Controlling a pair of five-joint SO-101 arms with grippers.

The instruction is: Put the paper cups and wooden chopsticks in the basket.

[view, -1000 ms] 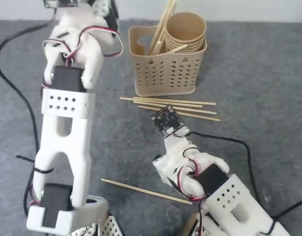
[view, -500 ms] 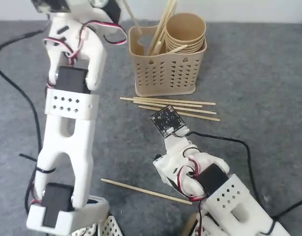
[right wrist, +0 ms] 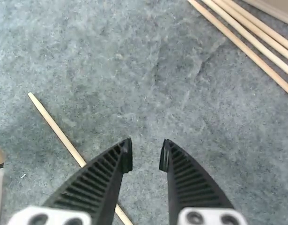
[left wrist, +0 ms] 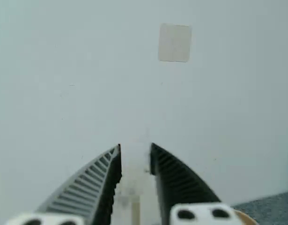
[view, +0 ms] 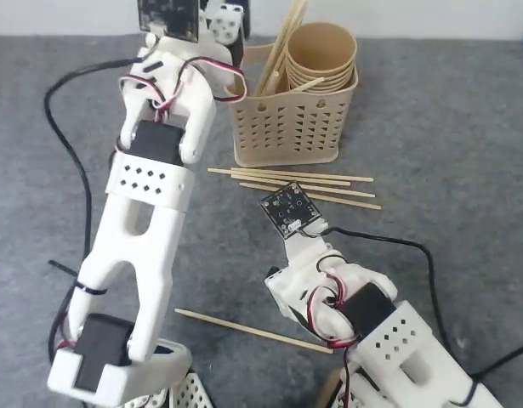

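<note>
A tan perforated basket stands at the back of the grey mat, holding a stack of paper cups and several upright chopsticks. My left gripper is raised at the basket's left rim. In the left wrist view the left gripper faces a pale wall, its jaws opening to let go of a chopstick. Several chopsticks lie in front of the basket. My right gripper hangs open over bare mat, between those chopsticks and a lone chopstick.
The lone chopstick lies near the front edge, between the two arm bases. The right arm stretches from the lower right toward the middle. Black cables trail on the mat at left and right.
The left arm swung slightly right and toward the basket, bringing its gripper with the chopstick from just left of the basket up to its left rim. The right arm stayed still.
</note>
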